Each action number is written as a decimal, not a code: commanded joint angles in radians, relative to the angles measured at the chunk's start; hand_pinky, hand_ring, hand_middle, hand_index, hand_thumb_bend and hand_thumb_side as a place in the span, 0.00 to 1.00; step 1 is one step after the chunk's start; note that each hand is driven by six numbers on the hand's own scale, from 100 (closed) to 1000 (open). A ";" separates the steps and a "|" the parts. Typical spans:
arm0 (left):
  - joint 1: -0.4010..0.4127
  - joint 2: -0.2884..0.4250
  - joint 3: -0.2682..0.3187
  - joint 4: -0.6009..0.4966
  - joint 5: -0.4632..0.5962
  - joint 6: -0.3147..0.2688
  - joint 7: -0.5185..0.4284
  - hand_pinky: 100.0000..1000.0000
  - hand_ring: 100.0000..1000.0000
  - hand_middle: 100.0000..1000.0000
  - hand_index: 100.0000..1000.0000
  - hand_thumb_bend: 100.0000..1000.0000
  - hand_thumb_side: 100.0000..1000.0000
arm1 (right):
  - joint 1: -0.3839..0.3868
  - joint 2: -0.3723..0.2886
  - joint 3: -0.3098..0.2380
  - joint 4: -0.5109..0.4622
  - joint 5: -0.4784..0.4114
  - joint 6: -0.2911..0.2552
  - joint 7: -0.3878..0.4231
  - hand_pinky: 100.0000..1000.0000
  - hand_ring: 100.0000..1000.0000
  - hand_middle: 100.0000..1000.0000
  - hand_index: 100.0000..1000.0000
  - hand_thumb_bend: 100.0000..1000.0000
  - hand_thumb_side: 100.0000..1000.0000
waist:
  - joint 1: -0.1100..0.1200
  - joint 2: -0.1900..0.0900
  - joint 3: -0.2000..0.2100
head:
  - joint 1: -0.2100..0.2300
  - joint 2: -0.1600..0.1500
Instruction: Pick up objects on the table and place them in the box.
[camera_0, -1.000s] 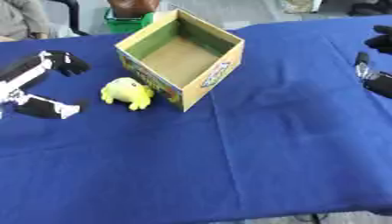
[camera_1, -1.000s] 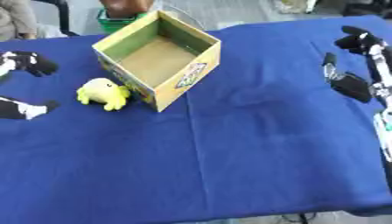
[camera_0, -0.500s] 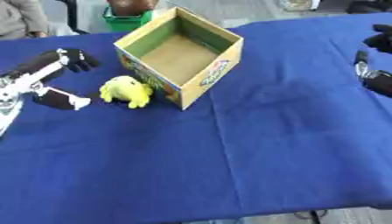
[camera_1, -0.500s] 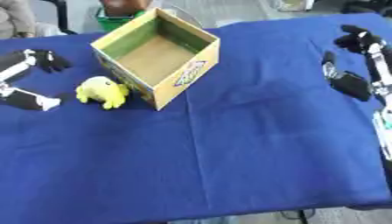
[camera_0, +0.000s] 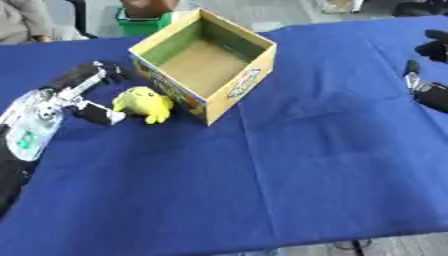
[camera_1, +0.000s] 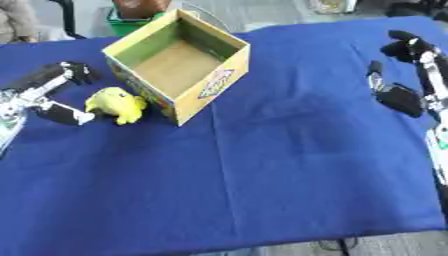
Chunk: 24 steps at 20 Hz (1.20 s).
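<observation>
A yellow soft toy (camera_0: 143, 103) lies on the blue table (camera_0: 289, 165) against the left side of an open cardboard box (camera_0: 206, 64), which is empty. My left hand (camera_0: 77, 92) is just left of the toy, open, its fingers above and its thumb below, both close to the toy; I cannot tell if they touch it. My right hand (camera_1: 404, 75) hovers open at the right edge, far from the toy and box.
A green object (camera_0: 144, 21) and a seated person's arm (camera_0: 22, 22) show beyond the table's far edge. The table's near edge runs along the bottom of the views.
My left hand has moved right, from well left of the toy to right beside it. The right hand has stayed put.
</observation>
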 joint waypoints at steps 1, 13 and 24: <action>-0.031 -0.005 0.014 0.010 -0.033 -0.008 0.016 0.72 0.73 0.71 0.81 0.34 0.00 | -0.017 -0.014 -0.002 -0.011 -0.006 -0.002 0.002 0.83 0.77 0.67 0.90 0.00 0.14 | -0.004 -0.015 -0.003 | 0.004 0.009; -0.051 -0.051 0.019 0.067 -0.137 -0.026 0.011 0.74 0.74 0.72 0.81 0.28 0.00 | -0.020 -0.012 0.001 -0.009 -0.006 -0.004 0.007 0.83 0.77 0.66 0.90 0.00 0.14 | -0.003 -0.014 -0.012 | 0.008 0.010; -0.045 -0.043 0.030 0.063 -0.208 -0.041 -0.024 0.53 0.40 0.35 0.53 0.11 0.00 | -0.019 -0.012 -0.002 -0.011 -0.007 -0.004 0.006 0.83 0.77 0.66 0.89 0.00 0.14 | -0.002 -0.013 -0.009 | 0.002 0.011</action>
